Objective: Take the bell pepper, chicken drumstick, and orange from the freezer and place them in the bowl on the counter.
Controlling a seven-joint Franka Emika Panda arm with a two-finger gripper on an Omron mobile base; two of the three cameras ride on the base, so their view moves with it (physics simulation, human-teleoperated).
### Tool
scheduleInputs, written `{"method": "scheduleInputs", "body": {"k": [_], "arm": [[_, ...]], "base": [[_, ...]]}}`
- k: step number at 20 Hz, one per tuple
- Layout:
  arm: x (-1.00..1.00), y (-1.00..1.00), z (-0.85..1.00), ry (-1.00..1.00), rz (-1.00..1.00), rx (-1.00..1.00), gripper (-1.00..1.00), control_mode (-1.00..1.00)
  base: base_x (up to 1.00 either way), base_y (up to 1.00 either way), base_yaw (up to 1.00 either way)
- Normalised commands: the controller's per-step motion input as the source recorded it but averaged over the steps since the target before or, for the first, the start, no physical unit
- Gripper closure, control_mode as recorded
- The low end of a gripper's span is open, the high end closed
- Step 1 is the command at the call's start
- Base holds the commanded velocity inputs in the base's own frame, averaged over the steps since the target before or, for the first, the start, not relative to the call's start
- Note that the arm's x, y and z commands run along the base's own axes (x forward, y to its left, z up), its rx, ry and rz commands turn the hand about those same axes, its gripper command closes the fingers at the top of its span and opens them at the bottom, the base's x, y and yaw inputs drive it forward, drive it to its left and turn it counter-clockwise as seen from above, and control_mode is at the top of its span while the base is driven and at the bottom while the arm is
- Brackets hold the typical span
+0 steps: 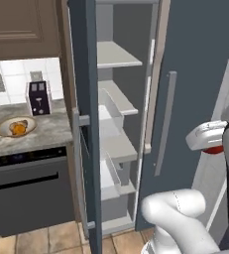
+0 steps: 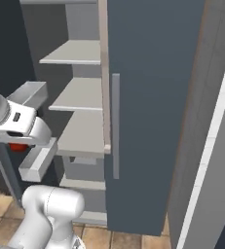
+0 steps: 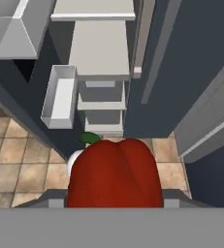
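The glossy red rounded bell pepper [image 3: 116, 172] sits clamped in the two-finger gripper [image 3: 114, 198], its dark fingers pressed against the pepper's two sides at the bottom of the hand view, with a short green stem showing at the pepper's far end. From the left base view the white gripper [image 1: 211, 144] hangs out in front of the tall dark slate-grey freezer [image 1: 195, 64], with a sliver of the red pepper [image 1: 214, 150] showing beneath the hand; the right base view shows the same red sliver [image 2: 18, 146] under the gripper [image 2: 26, 146], well outside the cabinet. The freezer's left door [image 1: 84, 114] stands open, showing pale shelves [image 1: 117, 55] and clear door bins inside, while its right door with the long grey handle [image 1: 165, 124] is closed. To the left of the freezer, the grey-and-beige marbled stone counter [image 1: 46, 131] runs over a black dishwasher front [image 1: 29, 193]. On that counter rests the shallow round beige bowl with a tan-gold rim [image 1: 3, 130], and the small bright-orange round fruit [image 1: 19, 128] lies inside it. A white-and-dark toaster [image 1: 38, 97] stands just behind the bowl against the tiled wall. Whether anything else lies in the bowl cannot be told at this size.
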Motion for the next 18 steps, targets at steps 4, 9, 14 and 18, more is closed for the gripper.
{"method": "scheduleInputs", "body": {"k": [4, 9, 14, 18], "arm": [[0.0, 0.0, 0.0, 0.0, 0.0, 0.0, 1.0, 1.0], [0.0, 0.0, 0.0, 0.0, 0.0, 0.0, 1.0, 1.0], [0.0, 0.0, 0.0, 0.0, 0.0, 0.0, 1.0, 1.0], [0.0, 0.0, 0.0, 0.0, 0.0, 0.0, 1.0, 1.0]], "base": [[-0.14, 0.91, -0.12], [-0.28, 0.78, -0.03], [-0.48, 0.26, 0.01], [-0.74, 0.0, 0.04]]}}
